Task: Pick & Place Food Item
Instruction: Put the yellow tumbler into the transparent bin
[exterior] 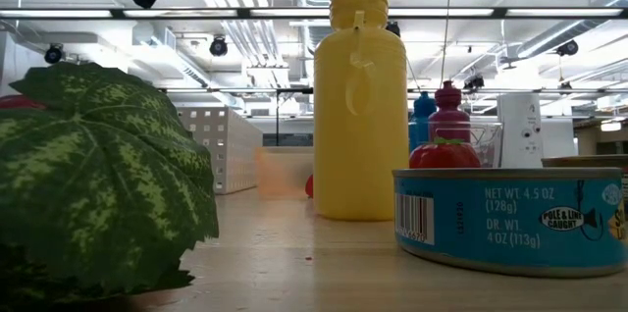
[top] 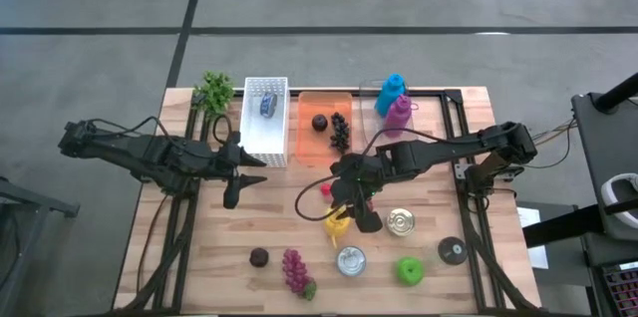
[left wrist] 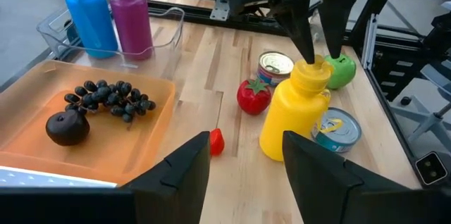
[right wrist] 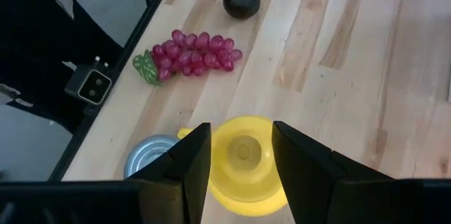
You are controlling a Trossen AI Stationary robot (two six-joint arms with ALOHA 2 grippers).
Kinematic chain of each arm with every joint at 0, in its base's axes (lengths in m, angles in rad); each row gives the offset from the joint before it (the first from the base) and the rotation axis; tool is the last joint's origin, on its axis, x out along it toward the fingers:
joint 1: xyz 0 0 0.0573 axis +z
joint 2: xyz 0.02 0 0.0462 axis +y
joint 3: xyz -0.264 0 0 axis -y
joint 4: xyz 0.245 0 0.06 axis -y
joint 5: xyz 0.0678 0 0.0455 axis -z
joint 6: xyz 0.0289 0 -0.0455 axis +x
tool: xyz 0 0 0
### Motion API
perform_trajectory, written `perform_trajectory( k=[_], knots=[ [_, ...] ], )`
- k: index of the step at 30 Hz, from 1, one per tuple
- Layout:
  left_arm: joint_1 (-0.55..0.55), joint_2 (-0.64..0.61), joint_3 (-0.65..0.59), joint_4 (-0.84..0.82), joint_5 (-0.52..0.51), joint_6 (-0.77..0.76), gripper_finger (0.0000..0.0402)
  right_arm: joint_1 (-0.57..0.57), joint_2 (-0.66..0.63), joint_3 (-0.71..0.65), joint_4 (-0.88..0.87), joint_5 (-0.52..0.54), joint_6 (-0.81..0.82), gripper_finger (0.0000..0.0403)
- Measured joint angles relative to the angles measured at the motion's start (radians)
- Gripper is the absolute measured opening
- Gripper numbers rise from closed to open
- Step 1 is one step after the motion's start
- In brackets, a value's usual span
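A yellow squeeze bottle (top: 338,223) stands upright on its base near the table's middle. It stands tall in the low view (exterior: 359,106) and shows in the left wrist view (left wrist: 296,115). My right gripper (right wrist: 242,155) hangs open right above the bottle, one finger on either side of its cap (left wrist: 311,73). My left gripper (top: 247,177) is open and waits left of the middle, pointing toward the bottle. A red tomato (left wrist: 254,96) and a small red piece (left wrist: 216,141) lie beside the bottle. My right gripper comes at the yellow bottle's cap (right wrist: 243,148) from above, pointing down, with a finger (left wrist: 304,37) on either side. Whether the fingers touch the cap, I cannot tell. The bottle stands upright on the table.
At the far edge stand a white bin (top: 265,118), an orange tray (top: 321,143) with a plum and dark grapes, and a clear bin with a blue and a purple bottle (top: 395,103). Cans (top: 401,221), a green apple (top: 409,270), red grapes (top: 296,271) and a plum (top: 259,256) lie near the front edge.
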State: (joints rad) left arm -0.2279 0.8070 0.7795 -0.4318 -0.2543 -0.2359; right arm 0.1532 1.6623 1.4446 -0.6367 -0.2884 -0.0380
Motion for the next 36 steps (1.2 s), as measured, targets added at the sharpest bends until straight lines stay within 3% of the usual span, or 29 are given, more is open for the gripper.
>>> perform_trajectory(
  k=[10,23,36],
  knots=[
    [0.000,0.000,0.000,0.000,0.000,-0.006,0.0195,0.000,0.000,-0.053,0.050,0.000,0.008,0.0122],
    [0.000,0.000,0.000,0.000,0.000,-0.010,0.0208,0.002,-0.002,-0.053,0.052,0.002,0.008,0.0059],
    [0.000,0.000,0.000,0.000,0.000,-0.010,0.0199,0.002,-0.002,-0.048,0.044,0.003,0.035,0.0054]
  ],
)
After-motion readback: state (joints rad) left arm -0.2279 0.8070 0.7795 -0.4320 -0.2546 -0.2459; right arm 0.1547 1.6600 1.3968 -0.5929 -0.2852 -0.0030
